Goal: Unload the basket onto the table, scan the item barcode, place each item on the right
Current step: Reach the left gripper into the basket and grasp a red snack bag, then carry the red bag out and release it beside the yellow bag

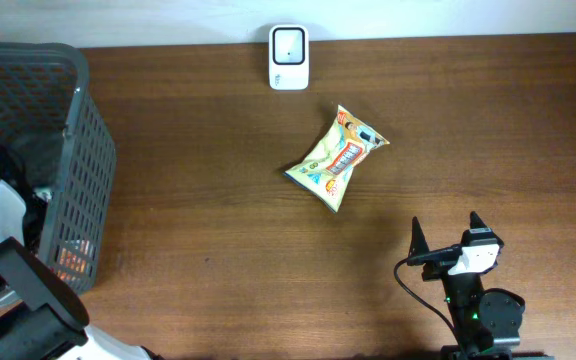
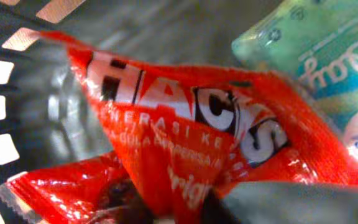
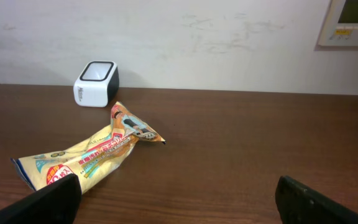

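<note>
Glossy red crinkly foil candy packet lies in the dark mesh plastic basket at bench left, against a green pouch. It looks light, limp and slippery, so best pinched at a flat sealed edge. Left hand is right on it, clamped or not cannot tell. Right hand fingers apart, empty.

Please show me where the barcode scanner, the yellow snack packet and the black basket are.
barcode scanner (image 1: 289, 46), overhead view, its top window.
yellow snack packet (image 1: 334, 160), overhead view, its printed middle.
black basket (image 1: 90, 170), overhead view, its mesh side wall.
</note>
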Robot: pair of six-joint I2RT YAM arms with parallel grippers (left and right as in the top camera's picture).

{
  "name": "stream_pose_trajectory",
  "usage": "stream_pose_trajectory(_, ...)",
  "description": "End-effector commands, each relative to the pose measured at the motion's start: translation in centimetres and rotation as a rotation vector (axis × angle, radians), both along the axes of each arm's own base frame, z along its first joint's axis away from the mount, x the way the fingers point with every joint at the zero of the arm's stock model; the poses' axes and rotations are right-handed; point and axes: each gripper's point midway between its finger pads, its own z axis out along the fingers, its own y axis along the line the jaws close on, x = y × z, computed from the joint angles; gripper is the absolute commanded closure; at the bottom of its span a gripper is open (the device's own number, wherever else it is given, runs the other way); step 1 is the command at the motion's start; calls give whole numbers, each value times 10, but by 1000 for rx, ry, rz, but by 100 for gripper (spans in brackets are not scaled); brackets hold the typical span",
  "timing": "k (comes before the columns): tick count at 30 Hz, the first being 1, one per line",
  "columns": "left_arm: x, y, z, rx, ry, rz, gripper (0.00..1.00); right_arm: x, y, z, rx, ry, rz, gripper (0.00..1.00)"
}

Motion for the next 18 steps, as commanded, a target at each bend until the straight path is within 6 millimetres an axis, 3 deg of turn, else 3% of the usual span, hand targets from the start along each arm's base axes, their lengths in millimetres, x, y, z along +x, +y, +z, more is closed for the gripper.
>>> stream_pose_trajectory(1,3,-10,-15,-78,-2,-6,100,0,0,-3,7,4,-4,2)
stream_pose_trajectory(3,17,-11,11,-100,-68,-19,100,0,0,-3,7,4,-4,2)
stream_pose_trajectory(6,51,-29,80,-148,-329,-86,100,0,0,-3,7,4,-4,2)
stream_pose_trajectory(8,68,-47,150,-144,-556,-170,100,0,0,-3,7,4,-4,2)
stream_pose_trajectory(10,69,-67,226,-78,-763,-264,100,0,0,-3,7,4,-4,2)
stream_pose_trajectory(11,63,-89,278,-25,-904,-348,100,0,0,-3,7,3,-4,2)
stream_pose_trajectory(12,52,-123,331,19,-1054,-467,100,0,0,-3,7,4,-4,2)
stream_pose_trajectory(13,42,-146,361,48,-1137,-541,100,0,0,-3,7,4,-4,2)
stream_pose_trajectory(14,35,-167,379,55,-1192,-601,100,0,0,-3,7,4,-4,2)
stream_pose_trajectory(15,28,-199,401,44,-1264,-706,100,0,0,-3,7,4,-4,2)
stream_pose_trajectory(16,24,-223,412,15,-1306,-787,100,0,0,-3,7,3,-4,2)
stream_pose_trajectory(17,20,-264,420,-57,-1346,-914,100,0,0,-3,7,3,-4,2)
stream_pose_trajectory(18,20,-281,421,-96,-1353,-965,100,0,0,-3,7,3,-4,2)
